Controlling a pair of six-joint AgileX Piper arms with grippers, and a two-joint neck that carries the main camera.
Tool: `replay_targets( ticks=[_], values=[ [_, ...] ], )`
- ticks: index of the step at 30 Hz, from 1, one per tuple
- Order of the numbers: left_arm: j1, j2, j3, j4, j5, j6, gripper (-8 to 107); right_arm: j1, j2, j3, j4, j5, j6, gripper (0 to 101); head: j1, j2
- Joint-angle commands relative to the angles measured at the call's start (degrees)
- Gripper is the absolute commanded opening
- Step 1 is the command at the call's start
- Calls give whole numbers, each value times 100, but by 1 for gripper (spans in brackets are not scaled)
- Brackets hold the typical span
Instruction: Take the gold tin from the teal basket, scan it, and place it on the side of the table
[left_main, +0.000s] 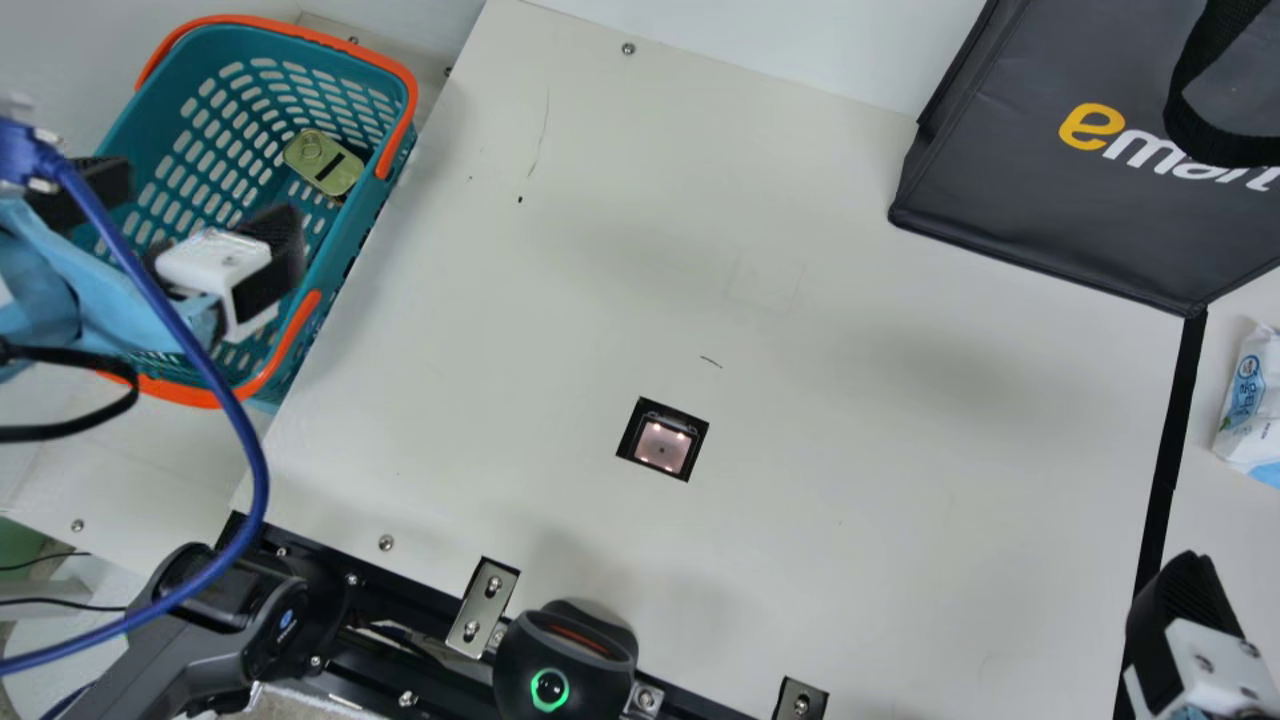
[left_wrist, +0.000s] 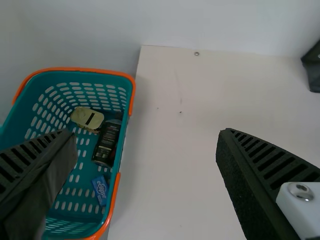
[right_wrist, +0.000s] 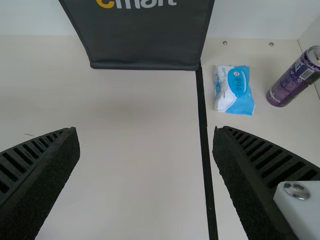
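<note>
The gold tin (left_main: 324, 162) lies in the far part of the teal basket (left_main: 345, 265); the left wrist view has the tin (left_wrist: 87, 118) beside a dark can inside the basket (left_wrist: 128, 82). My left gripper (left_main: 185, 215) is above the near part of the basket, apart from the tin, its fingers wide open; in its wrist view the gripper (left_wrist: 145, 150) holds nothing. At the table's right side is my right gripper (left_main: 1185, 610), and its wrist view has the gripper (right_wrist: 146, 150) open and empty. A square scanner window (left_main: 662, 446) is set in the table.
A dark bag (left_main: 1080, 200) stands at the table's far right. Beyond the black strip are a wipes pack (right_wrist: 234, 90) and a purple can (right_wrist: 295, 77). A black scanner device (left_main: 565, 665) sits at the near edge. The basket also holds a dark can (left_wrist: 107, 143) and a blue packet (left_wrist: 100, 190).
</note>
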Motion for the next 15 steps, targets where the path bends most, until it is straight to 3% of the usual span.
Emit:
replay_targets(
  ticks=[1,15],
  values=[
    [181,39,6,70,-15,-154,90,0,0,0,0,0,0,95,-166,14],
    [971,399,180,664,-213,-1002,90,0,0,0,0,0,0,95,-166,14]
  ],
)
